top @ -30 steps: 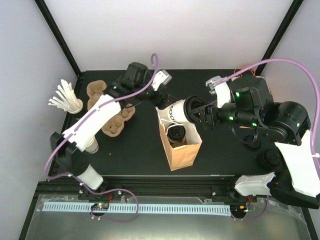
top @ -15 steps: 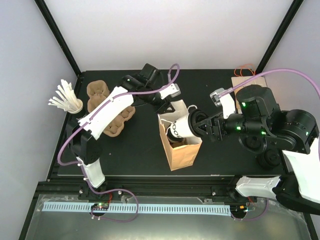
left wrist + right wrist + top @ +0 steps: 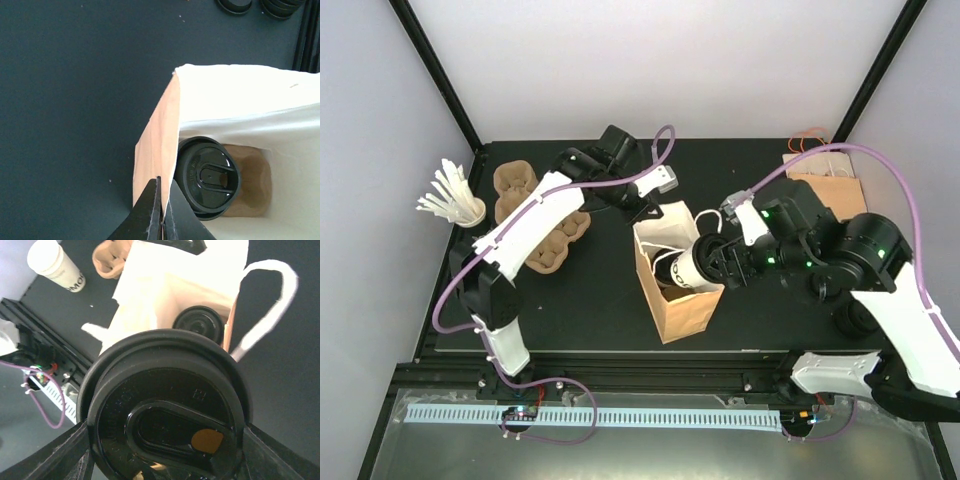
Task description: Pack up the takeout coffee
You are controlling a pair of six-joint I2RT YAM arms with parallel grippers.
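Now takeout coffee [image 3: 690,268] sits lower than second ago — tilted at mouth of brown paper bag [image 3: 685,312], clamped in right gripper [image 3: 722,262]. Bag wall pinched tight by left gripper [image 3: 162,200], mouth spread — release nearly due.

robot test cell in a lab, not a real café. i'm working over a black table [image 3: 590,300] boxed in by black frame posts [image 3: 433,70] and blank pale walls [image 3: 650,60]. slotted rail [image 3: 620,416] along the near edge, purple cable [image 3: 906,197] looping in the open. café goods look staged: cup of stirrers [image 3: 455,200] far left, pulp cup carriers [image 3: 515,185] beside it, brown paper bag [image 3: 680,300] mid-table, spare bags [image 3: 825,175] far right.
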